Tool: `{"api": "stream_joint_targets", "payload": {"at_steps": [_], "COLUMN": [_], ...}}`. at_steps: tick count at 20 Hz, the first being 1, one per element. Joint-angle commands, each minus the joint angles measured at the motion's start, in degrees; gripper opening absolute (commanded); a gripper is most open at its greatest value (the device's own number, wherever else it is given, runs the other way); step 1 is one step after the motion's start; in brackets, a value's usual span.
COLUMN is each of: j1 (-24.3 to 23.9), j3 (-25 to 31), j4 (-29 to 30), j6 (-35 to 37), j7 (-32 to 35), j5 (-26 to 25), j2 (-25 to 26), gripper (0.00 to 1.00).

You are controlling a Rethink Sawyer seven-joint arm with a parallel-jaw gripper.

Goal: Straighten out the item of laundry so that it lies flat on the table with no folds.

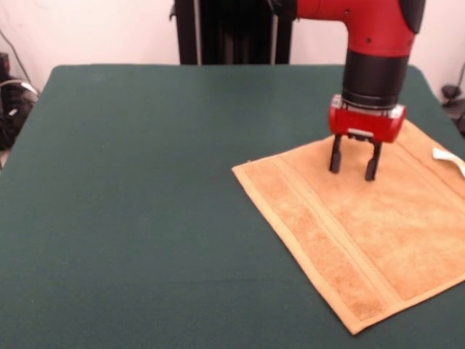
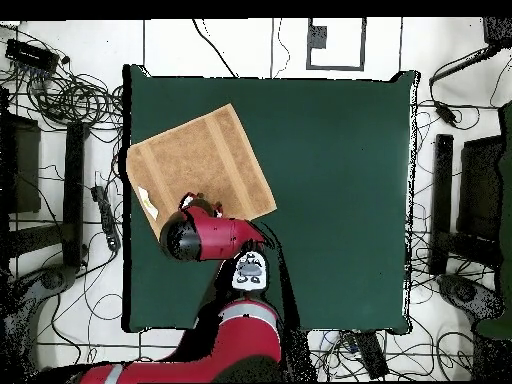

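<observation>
The orange-tan towel, the item of laundry (image 1: 363,233), lies spread at the right of the green table (image 1: 145,182), turned diagonally, with no fold showing. Border bands run along its left side and a small white tag (image 1: 447,158) sits at its far right edge. My gripper (image 1: 352,173) hangs over the towel's far part, open, fingertips close to the cloth with nothing between them. In the overhead view the towel (image 2: 200,160) lies by one corner of the table (image 2: 330,180); the red arm (image 2: 210,238) covers the towel's near corner and hides the gripper.
The towel's right part runs out of the front view. Cables and black equipment (image 2: 60,150) crowd the floor round the table. Dark gear (image 1: 11,109) sits beyond the table's left edge in the front view.
</observation>
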Motion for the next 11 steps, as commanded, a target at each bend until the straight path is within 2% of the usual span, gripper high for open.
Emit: {"api": "stream_joint_targets", "payload": {"at_steps": [1,6,11], "j1": [-0.6,-1.2,-2.1], "j3": [0.3,-0.1,0.4], "j4": [11.8,13.7,13.7], "j6": [-2.3,-4.6,-4.5], "j7": [8.7,8.5,8.0], "j5": [-2.4,-3.3,-3.2], "j2": [0.4,-1.6,-1.2], "gripper": [1.00,1.00,1.00]}}
